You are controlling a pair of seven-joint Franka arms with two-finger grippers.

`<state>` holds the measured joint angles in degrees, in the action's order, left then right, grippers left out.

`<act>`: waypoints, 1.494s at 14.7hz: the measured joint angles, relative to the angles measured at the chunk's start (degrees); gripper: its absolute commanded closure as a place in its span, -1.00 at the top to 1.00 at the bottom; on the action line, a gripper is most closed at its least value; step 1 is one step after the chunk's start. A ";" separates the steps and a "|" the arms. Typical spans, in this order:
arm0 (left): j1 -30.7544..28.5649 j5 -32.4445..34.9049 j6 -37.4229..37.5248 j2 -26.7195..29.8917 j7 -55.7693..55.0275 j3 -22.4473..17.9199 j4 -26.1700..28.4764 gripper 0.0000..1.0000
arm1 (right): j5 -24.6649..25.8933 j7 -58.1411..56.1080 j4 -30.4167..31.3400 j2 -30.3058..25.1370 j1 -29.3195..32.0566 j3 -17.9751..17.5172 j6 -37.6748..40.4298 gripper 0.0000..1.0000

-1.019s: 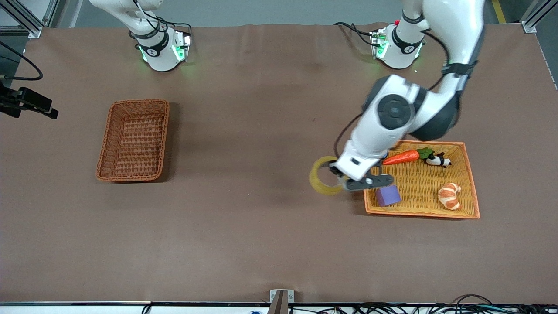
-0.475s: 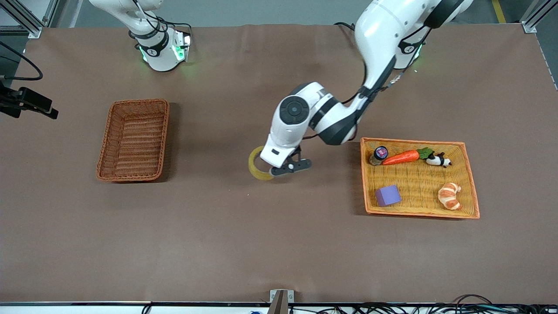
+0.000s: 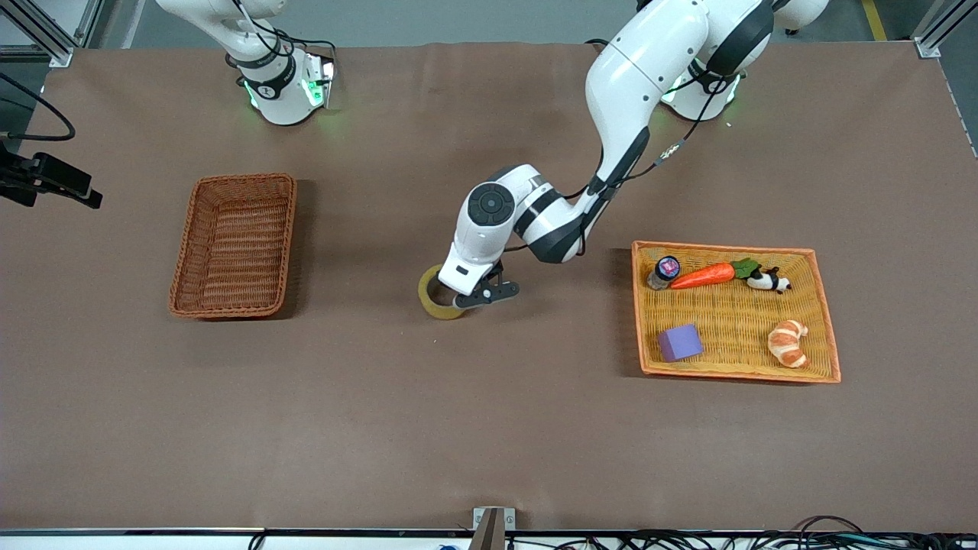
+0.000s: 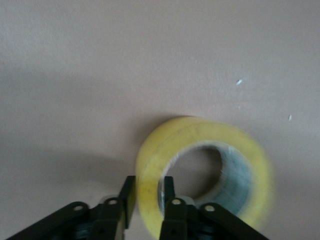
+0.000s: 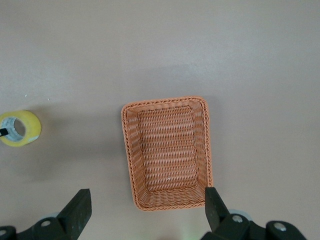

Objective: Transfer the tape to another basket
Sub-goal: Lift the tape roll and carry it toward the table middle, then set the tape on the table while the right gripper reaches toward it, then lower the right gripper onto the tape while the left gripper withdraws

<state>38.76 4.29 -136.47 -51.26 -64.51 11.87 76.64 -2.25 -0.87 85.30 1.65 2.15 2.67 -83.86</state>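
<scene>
The yellowish tape roll [image 3: 435, 296] is at the middle of the brown table, low over or on the cloth. My left gripper [image 3: 461, 298] is opening around the tape's wall; in the left wrist view the gripper [image 4: 148, 192] straddles the yellow band of the tape [image 4: 200, 165]. The dark reddish-brown basket [image 3: 235, 244] stands empty toward the right arm's end. My right gripper [image 5: 145, 210] is open, high over the basket [image 5: 167, 150], which shows in the middle of its wrist view; the tape [image 5: 19, 128] shows there too.
An orange-yellow woven tray [image 3: 817, 263] toward the left arm's end holds a carrot [image 3: 703, 276], a small jar [image 3: 665, 270], a panda toy [image 3: 766, 281], a purple block [image 3: 680, 341] and a croissant [image 3: 788, 342]. My black right gripper [image 3: 46, 179] juts in at the left edge of the front view.
My left gripper has carried the tape from beside the tray toward the table's middle and lowered it. The right arm has not visibly moved.
</scene>
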 measured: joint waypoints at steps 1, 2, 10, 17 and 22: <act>-0.04 0.00 -0.02 0.06 0.00 -0.23 -0.35 1.00 | 0.00 0.00 0.00 0.00 0.00 0.00 0.00 1.00; -0.10 0.00 -0.01 0.20 0.00 -0.48 -0.91 1.00 | 0.00 0.00 0.00 0.00 0.00 0.00 0.00 1.00; -12.50 3.03 24.16 19.53 7.99 -5.26 -4.22 1.00 | -0.79 4.11 0.34 0.33 -5.58 -2.05 -1.69 1.00; -29.14 2.77 37.42 34.42 35.32 -4.74 2.00 1.00 | -0.92 28.82 3.14 14.88 -26.93 -2.87 -19.49 1.00; -36.82 0.10 37.41 44.60 51.08 -4.66 14.69 1.00 | -0.56 33.33 3.12 28.14 -35.08 -2.65 -32.00 1.00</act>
<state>1.94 4.38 -99.06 -6.66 -13.44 7.21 91.33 -2.81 32.46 88.43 29.79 -32.93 0.02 -115.86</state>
